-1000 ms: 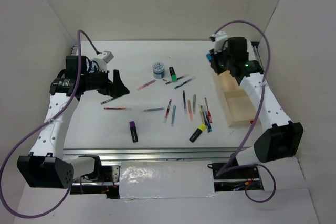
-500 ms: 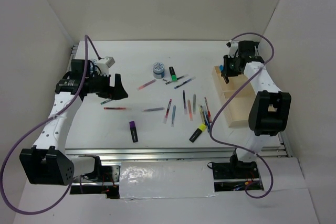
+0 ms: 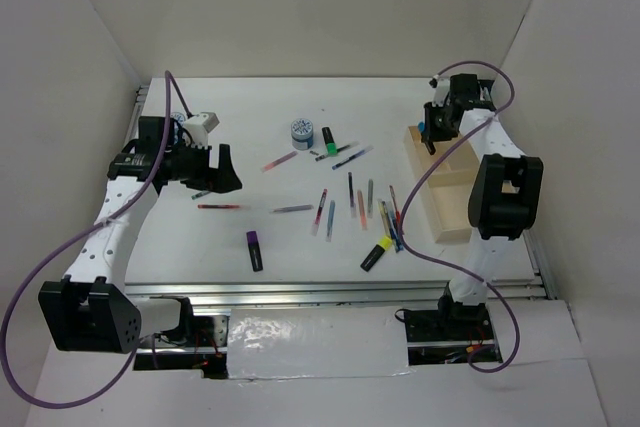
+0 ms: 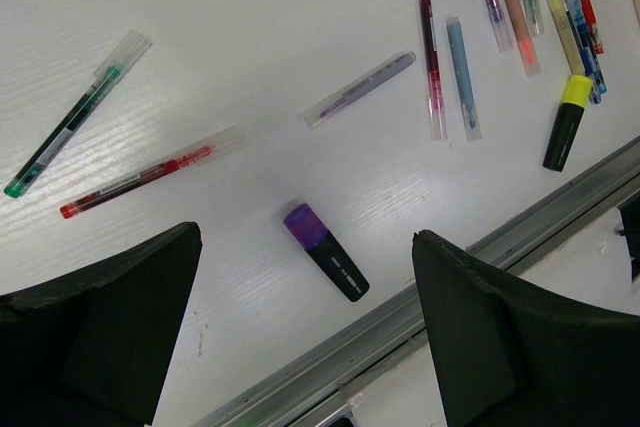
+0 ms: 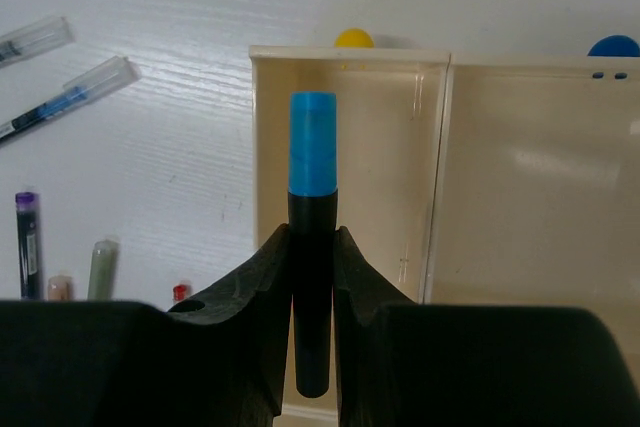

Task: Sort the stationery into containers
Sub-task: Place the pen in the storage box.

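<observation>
My right gripper (image 3: 432, 133) is shut on a black highlighter with a blue cap (image 5: 313, 142), held over the far end of the pale wooden tray (image 3: 455, 215). In the right wrist view the tray's compartments (image 5: 345, 55) lie below the highlighter and look empty. My left gripper (image 3: 224, 169) is open and empty above the table's left side; in its wrist view the jaws (image 4: 305, 235) stand wide apart over a purple highlighter (image 4: 328, 252). Pens lie scattered mid-table: a red one (image 4: 140, 179), a grey one (image 4: 360, 90), a cluster (image 3: 360, 202). A yellow highlighter (image 3: 376, 254), a green one (image 3: 327, 136) and a round blue-white pot (image 3: 301, 133) also lie there.
White walls enclose the table on three sides. A metal rail (image 3: 330, 292) runs along the near edge. A yellow knob (image 5: 352, 38) and a blue one (image 5: 612, 45) show just beyond the tray's far wall.
My right arm has folded back and brought the blue highlighter over the tray's far end. My left gripper has moved slightly lower, still open.
</observation>
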Controlling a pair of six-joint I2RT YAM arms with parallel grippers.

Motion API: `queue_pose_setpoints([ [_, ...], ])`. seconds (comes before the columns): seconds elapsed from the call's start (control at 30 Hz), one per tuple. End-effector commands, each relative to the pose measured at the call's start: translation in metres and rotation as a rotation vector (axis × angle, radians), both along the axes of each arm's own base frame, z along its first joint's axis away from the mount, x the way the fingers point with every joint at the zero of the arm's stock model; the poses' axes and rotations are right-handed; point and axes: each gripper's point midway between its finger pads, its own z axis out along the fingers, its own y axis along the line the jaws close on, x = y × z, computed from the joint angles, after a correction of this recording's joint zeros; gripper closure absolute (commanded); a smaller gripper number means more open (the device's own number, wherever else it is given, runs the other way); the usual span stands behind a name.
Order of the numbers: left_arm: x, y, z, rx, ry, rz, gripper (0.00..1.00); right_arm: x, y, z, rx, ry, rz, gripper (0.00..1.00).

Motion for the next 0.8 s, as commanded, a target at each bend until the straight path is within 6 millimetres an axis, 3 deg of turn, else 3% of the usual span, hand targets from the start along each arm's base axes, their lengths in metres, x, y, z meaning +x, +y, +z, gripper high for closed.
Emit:
queue_pose_setpoints([
  [0.0,0.006,0.003,-0.003,0.014,-0.022,0.0,0.01,0.016,-0.005,0.006,-0.029,-0.043,0.003,0.93],
  [0.3,0.009,0.004,-0.007,0.02,-0.01,0.005,0.01,0.01,0.0,-0.013,-0.035,0.0,0.014,0.92],
  [0.57,0.007,0.004,-0.011,0.02,-0.005,0.004,0.01,0.009,-0.002,-0.013,-0.042,-0.003,0.011,0.95],
  [0.77,0.008,0.007,-0.014,0.046,-0.013,-0.013,0.01,0.008,0.001,-0.015,-0.049,0.006,0.019,0.73],
])
